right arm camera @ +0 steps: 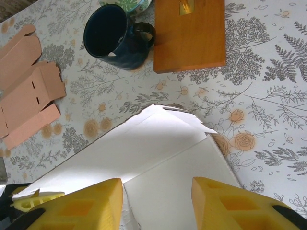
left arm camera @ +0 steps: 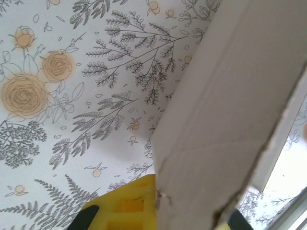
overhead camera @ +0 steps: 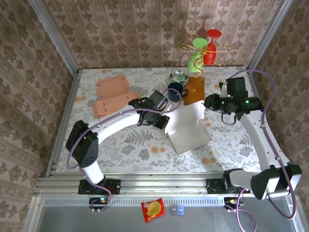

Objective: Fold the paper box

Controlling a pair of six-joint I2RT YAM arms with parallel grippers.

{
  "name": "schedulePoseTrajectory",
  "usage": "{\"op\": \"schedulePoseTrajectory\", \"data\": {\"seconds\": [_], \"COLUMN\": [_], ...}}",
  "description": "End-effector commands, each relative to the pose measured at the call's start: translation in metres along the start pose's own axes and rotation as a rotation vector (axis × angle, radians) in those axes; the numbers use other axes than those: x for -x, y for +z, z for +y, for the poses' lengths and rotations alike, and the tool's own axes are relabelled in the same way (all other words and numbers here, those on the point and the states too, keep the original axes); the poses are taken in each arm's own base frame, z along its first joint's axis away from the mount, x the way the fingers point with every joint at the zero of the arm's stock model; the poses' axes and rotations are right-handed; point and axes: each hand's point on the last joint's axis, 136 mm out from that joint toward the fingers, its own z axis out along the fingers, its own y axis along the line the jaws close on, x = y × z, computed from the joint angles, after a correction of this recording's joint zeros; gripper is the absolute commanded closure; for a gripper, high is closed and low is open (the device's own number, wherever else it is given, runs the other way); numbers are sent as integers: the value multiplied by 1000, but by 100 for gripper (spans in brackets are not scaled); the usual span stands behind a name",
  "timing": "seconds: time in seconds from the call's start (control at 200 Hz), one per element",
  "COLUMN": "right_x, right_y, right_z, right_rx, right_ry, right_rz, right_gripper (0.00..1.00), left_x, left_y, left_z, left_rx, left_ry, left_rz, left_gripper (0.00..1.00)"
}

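1. The white paper box [overhead camera: 189,131] lies in the middle of the worktop [overhead camera: 120,147], between the two arms. It is only partly folded: one panel rests flat on the flowered cloth and another panel stands raised behind it.
2. The left hand [overhead camera: 163,120] is at the left edge of the box. In the left wrist view its yellow fingers [left arm camera: 125,207] are pressed together on a white panel of the box. The card passes between them and rises tilted over the worktop.
3. The right hand [overhead camera: 207,102] is at the upper right side of the box, near the top of the raised panel.
4. In the right wrist view the two fingers [right arm camera: 224,201] of this hand stand moderately apart above the white card, and a fold line runs between them. Nothing is clamped between them. I cannot tell if one finger touches the card.
5. Behind the box stands a dark blue mug [overhead camera: 175,91], with an orange wooden board [overhead camera: 194,90] just beside it. A green patterned bowl [overhead camera: 178,76] is behind the mug.
6. Flat pink cardboard blanks [overhead camera: 112,96] lie on the far left part of the worktop, apart from the white box.
7. A gold wire stand [overhead camera: 205,46] with a green and a red glass is at the far edge.
8. A red snack packet [overhead camera: 152,209] lies on the grey ledge in front of the arm bases.
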Motion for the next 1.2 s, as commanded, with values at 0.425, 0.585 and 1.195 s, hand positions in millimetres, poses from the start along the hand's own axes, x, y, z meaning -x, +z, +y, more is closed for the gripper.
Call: {"op": "schedulePoseTrajectory", "data": {"seconds": [0.425, 0.585, 1.195], "right_x": [-12, -33, -97], "right_y": [-1, 12, 68], "right_z": [18, 32, 62], "right_rx": [114, 179, 159], "right_ry": [-212, -380, -581], "right_rz": [1, 21, 201], "right_gripper": [54, 52, 49], "left_x": [-21, -31, -25], "left_y": [-44, -58, -57], "left_z": [54, 87, 120], "left_rx": [14, 55, 91], "left_ry": [213, 256, 151], "left_rz": [114, 135, 83], "left_gripper": [100, 100, 100]}}
